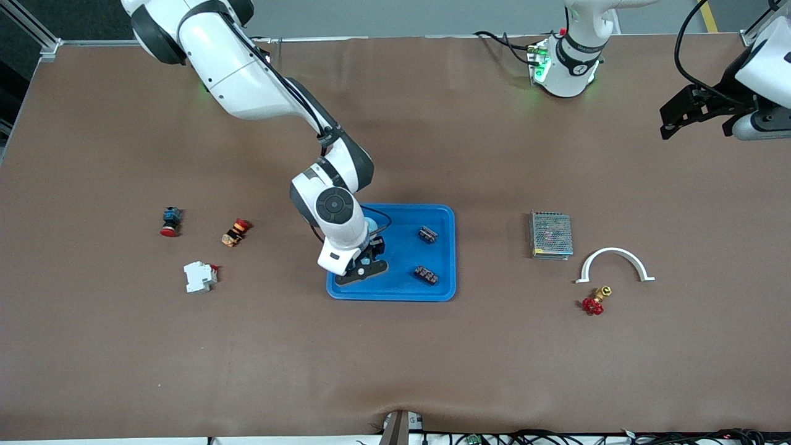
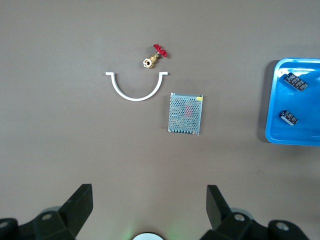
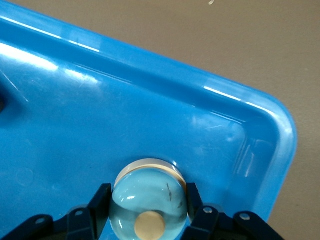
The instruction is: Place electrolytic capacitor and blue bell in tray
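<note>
right gripper [image 3: 150, 212] is closed on the blue bell [image 3: 149, 197], dome up, over the tray [image 1: 442, 213] at frame centre. left gripper [image 2: 147, 200] waits fully open at the upper right of the frame, holding nothing.

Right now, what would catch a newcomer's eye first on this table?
The blue tray mid-table, with the right gripper low over it, shut on a pale blue bell. Two dark capacitors lie in the tray toward the left arm's end. The left gripper waits open, raised at its own end of the table.
</note>
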Controlling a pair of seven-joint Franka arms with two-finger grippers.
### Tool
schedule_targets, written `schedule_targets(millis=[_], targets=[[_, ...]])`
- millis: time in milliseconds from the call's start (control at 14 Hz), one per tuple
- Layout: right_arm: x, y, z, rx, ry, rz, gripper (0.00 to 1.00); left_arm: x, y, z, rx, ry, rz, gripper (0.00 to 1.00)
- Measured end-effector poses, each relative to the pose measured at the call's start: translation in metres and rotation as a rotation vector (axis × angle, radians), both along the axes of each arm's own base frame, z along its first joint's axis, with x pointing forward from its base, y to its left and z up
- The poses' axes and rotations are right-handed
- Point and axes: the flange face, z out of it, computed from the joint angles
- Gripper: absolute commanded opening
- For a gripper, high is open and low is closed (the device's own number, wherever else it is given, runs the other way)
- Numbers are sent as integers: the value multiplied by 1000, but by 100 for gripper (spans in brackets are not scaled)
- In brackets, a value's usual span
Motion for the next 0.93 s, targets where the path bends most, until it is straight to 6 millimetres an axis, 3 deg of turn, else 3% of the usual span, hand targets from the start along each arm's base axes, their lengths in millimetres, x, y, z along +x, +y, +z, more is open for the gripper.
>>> schedule_targets(millis=[71, 214, 356, 926], targets=[[0, 0, -1, -1, -1, 2, 31, 0, 0, 0, 0, 0, 0, 100], [0, 1, 0, 0, -3, 2, 57, 0, 0, 0, 0, 0, 0, 100], [0, 1, 0, 0, -3, 2, 100, 0, 1, 0, 0, 0, 2, 100], [6, 4, 20, 8, -19, 1, 100, 0, 1, 0, 0, 0, 1, 100]])
